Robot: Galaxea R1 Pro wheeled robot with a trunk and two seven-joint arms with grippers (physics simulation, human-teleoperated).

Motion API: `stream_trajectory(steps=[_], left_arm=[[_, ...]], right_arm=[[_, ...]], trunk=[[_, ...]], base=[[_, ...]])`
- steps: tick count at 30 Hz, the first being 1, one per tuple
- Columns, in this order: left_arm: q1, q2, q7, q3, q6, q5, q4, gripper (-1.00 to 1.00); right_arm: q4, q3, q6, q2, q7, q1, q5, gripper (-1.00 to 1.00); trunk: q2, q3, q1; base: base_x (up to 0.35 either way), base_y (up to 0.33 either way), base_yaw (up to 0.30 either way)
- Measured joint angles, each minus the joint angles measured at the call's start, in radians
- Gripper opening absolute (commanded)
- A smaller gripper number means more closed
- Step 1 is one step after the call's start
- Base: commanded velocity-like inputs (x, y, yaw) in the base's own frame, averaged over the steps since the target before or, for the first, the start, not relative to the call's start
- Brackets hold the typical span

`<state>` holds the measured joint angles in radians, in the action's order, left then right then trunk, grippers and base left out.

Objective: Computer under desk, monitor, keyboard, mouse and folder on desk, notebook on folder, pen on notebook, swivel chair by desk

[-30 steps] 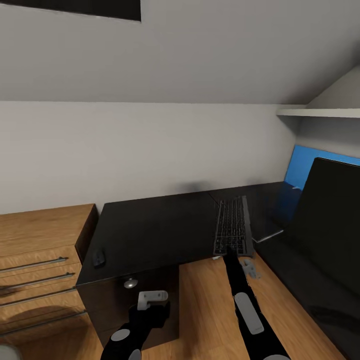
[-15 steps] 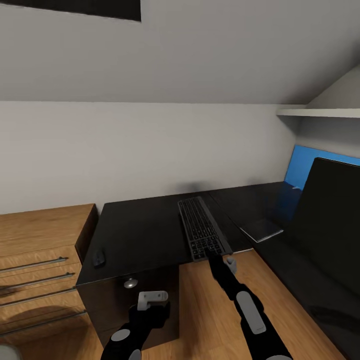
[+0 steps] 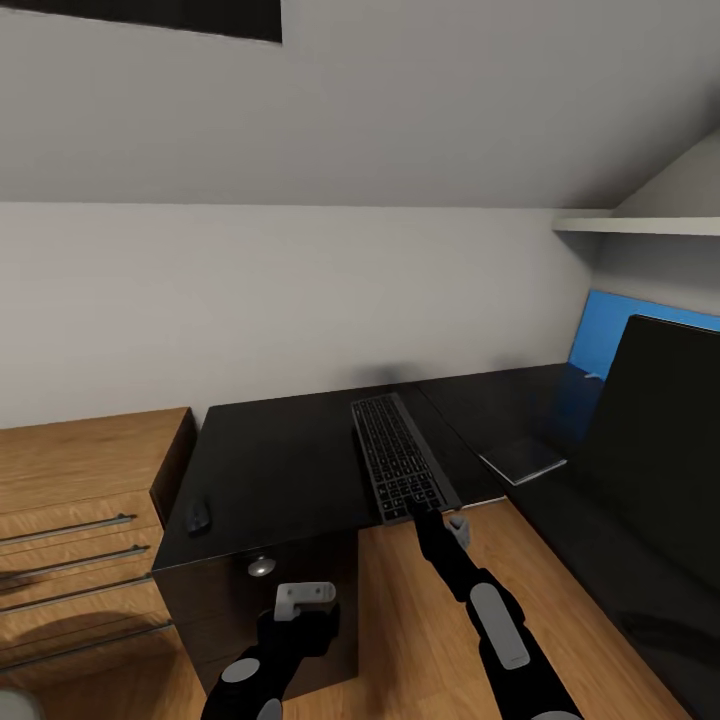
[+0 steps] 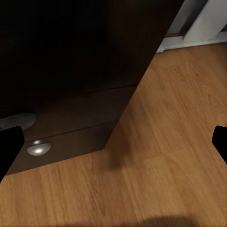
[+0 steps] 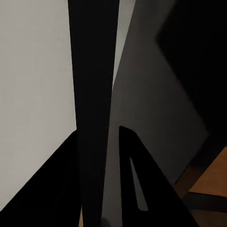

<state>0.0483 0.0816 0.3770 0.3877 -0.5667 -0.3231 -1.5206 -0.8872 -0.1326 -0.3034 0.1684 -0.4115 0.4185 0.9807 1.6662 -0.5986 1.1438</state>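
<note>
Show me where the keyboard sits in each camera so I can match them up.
Head: keyboard lies on the desk, its near end at the right end effector.
Right wrist: likely the dark band running edge-on up the middle.
Left wrist: dark drawer front and oak floor.
Shared landmark: the oak floor.

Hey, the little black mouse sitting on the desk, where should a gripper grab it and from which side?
Best guess: pinch the mouse across its narrow sides, coming straight down from above. It lies flat and low on the desk near the front left corner, so nothing offers a hold from the front. The left gripper hangs below that corner and looks the nearer one; the right gripper is shut on the keyboard.
</note>
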Motion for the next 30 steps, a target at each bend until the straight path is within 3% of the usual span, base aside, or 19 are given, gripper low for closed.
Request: stream_trajectory(steps=[6,23,30], left_arm=[[0.0,0.0,0.0,0.0,0.0,0.0,0.0,1.0],[0.0,0.001,0.0,0.0,-0.001,-0.001,0.0,1.0],[0.0,0.001,0.001,0.0,-0.001,-0.002,0.0,1.0]], right_arm=[[0.002,0.001,0.006,0.002,0.008,0.0,-0.001,-1.0],[0.005,0.002,0.005,0.004,0.035,0.0,-0.002,-1.0],[0.005,0.002,0.005,0.004,0.035,0.0,-0.003,-1.0]], trunk=[[0.0,0.0,0.0],[0.0,0.008,0.0],[0.0,0.011,0.001]], base=[[0.0,0.0,0.014],[-0.003,0.0,0.224],[-0.202,0.0,0.231]])
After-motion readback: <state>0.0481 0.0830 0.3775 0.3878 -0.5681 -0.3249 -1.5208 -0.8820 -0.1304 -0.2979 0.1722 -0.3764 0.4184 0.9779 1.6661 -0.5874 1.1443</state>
